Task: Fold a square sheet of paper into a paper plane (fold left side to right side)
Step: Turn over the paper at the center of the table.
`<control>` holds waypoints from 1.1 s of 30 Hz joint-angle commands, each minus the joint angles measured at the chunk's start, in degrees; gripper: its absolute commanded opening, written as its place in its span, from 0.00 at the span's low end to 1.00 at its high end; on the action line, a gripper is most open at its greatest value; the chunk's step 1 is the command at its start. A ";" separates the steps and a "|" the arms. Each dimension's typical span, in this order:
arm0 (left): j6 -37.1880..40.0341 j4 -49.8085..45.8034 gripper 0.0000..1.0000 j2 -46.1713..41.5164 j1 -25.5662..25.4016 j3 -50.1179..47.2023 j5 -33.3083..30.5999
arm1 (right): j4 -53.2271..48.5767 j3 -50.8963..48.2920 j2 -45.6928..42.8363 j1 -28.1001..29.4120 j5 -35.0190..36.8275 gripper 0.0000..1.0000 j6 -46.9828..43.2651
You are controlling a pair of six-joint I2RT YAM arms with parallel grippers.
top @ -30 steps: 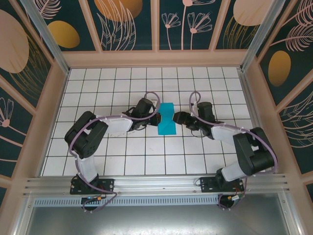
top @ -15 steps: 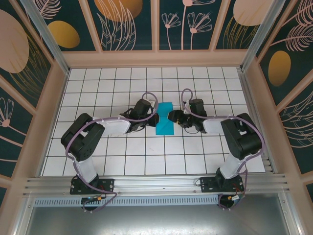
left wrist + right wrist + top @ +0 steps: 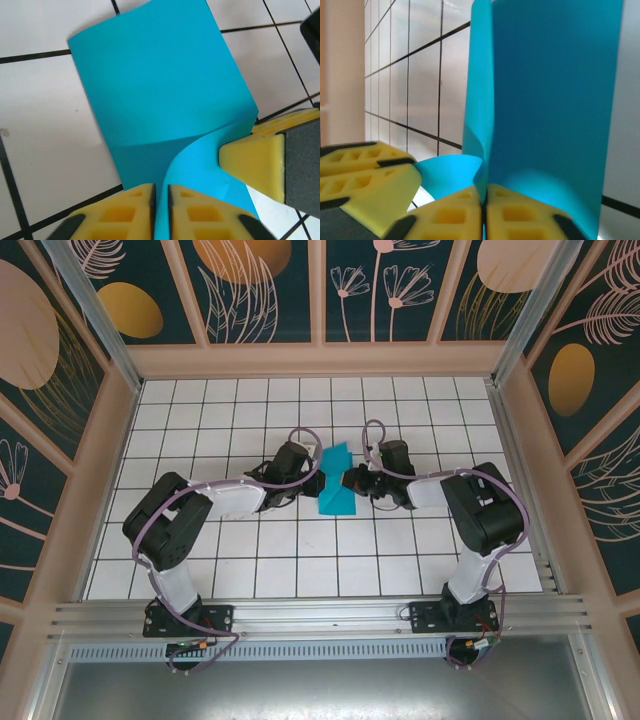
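Cyan-teal sheet of paper (image 3: 160, 90), yellow claw pads (image 3: 125, 210) (dark grey backs), white table (image 3: 250, 560) gridded black

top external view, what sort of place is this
Probably an enclosed robot test cell, not a home or shop: left arm and right arm bolted to an aluminium rail, a white gridded tabletop, and leaf-patterned wall panels.

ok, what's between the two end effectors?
The teal paper, in the top view: right end effector pinches one edge, left end effector is slightly open at the opposite edge.
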 commanded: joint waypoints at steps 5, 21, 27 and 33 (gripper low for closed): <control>-0.60 -1.97 0.58 -11.01 2.15 -2.25 -2.99 | 1.10 1.19 -6.11 -1.09 1.17 0.00 -5.52; -11.22 19.08 0.99 -36.20 9.03 -8.83 24.89 | 11.00 1.76 -31.84 -7.85 -20.82 0.00 -4.79; -16.17 26.10 0.99 -34.02 9.03 -7.58 33.13 | 11.84 5.57 -34.97 -2.95 -22.11 0.00 -3.92; -22.25 36.39 0.98 -31.09 9.05 -8.62 39.32 | 12.35 8.48 -35.00 0.56 -21.74 0.00 -3.64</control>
